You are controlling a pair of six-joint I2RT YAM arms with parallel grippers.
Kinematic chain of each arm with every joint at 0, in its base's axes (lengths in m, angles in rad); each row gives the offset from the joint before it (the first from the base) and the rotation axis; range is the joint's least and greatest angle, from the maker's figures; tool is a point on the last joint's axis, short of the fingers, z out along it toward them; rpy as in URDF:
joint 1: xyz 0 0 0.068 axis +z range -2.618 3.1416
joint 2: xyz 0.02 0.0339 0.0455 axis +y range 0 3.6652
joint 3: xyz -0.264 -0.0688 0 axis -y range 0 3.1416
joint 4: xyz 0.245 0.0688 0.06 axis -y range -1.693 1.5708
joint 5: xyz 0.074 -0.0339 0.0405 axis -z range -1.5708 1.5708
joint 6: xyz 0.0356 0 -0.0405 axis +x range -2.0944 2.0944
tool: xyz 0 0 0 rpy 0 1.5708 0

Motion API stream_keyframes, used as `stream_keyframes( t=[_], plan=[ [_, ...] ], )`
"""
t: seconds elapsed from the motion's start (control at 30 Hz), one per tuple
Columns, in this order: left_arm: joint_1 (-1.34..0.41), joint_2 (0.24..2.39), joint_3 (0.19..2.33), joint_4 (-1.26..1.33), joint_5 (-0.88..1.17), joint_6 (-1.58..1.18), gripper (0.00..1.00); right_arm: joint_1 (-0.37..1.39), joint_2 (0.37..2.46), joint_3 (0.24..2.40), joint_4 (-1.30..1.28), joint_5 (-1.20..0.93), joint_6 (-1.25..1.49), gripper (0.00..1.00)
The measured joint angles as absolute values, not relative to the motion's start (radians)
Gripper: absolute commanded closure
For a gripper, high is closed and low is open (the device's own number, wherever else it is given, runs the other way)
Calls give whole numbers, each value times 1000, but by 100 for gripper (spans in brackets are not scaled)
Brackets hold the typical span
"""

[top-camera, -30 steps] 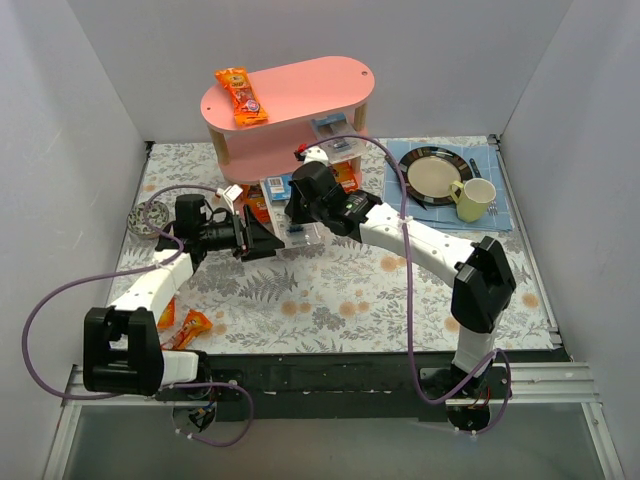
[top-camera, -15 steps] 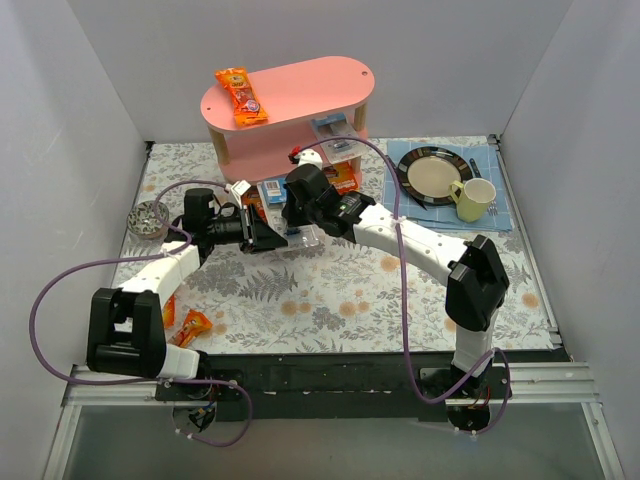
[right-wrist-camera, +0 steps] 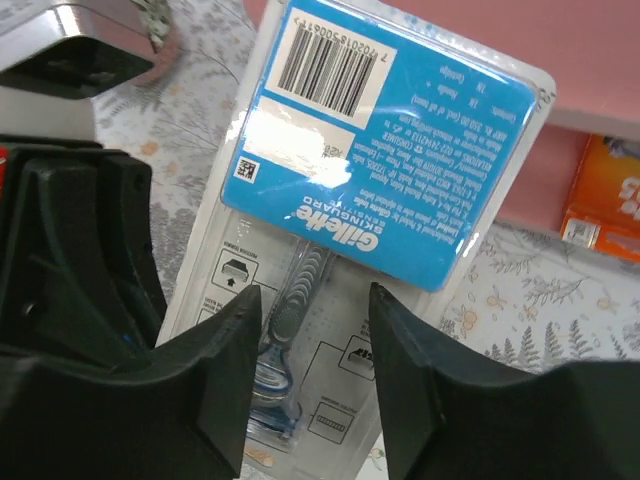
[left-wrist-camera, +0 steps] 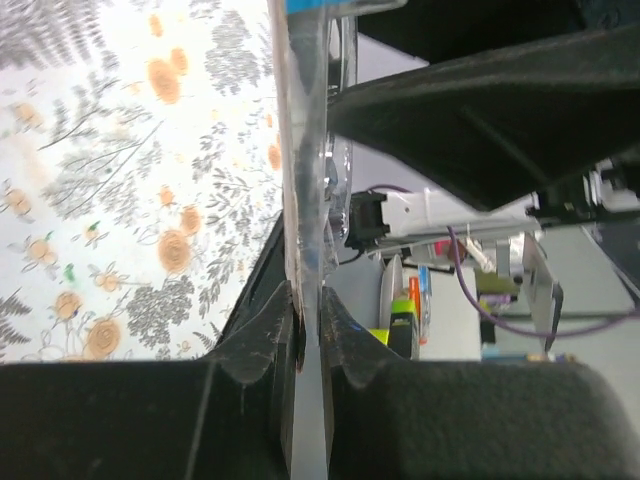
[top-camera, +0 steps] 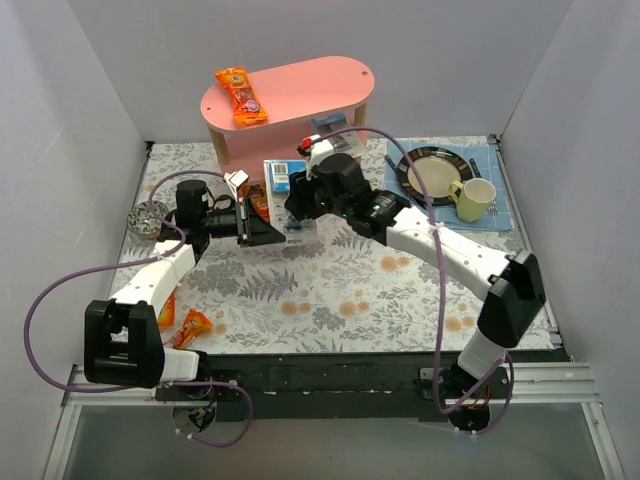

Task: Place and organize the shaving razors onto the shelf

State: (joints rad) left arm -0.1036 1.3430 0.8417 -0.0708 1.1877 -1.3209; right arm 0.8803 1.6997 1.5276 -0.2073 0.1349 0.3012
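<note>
Handing over between arms, by the look of it: Gillette razor blister pack (right-wrist-camera: 390,150), just in front of the pink shelf (top-camera: 290,95). Left gripper (left-wrist-camera: 305,310) is pinched on its clear edge. Right gripper (right-wrist-camera: 315,320) has fingers parted, gripping nothing. Next: right backs clear, left carries the pack shelfward. Room: top board mostly bare beside the orange bag (top-camera: 240,95); posts hem the lower tiers.

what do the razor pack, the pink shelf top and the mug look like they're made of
razor pack: clear glossy plastic blister, judging by the glare and see-through edges, over a blue printed card, likely paper. shelf top: matte pink board, probably painted wood, though the look leaves it open. mug: pale yellow-green with a smooth sheen, probably ceramic.
</note>
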Motion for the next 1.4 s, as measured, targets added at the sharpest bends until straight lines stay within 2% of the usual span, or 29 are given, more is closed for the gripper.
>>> stream_keyframes(
  t=[0.3,0.5,0.73,1.07,1.4],
  plan=[
    [-1,1315,901,-65,1311,-1323,100,788,1351,1450,-226,83,38,41],
    [45,1368,925,-39,1390,-1363,100,748,1223,1370,-224,82,-84,40],
    [62,1471,1001,21,1434,-1438,100,675,1211,1312,-234,91,-110,40],
    [147,1711,1234,26,1452,-1514,100,672,1254,1312,-229,81,-109,41],
    [154,1892,1429,22,1456,-1534,98,672,1256,1298,-224,83,-109,41]
  ],
)
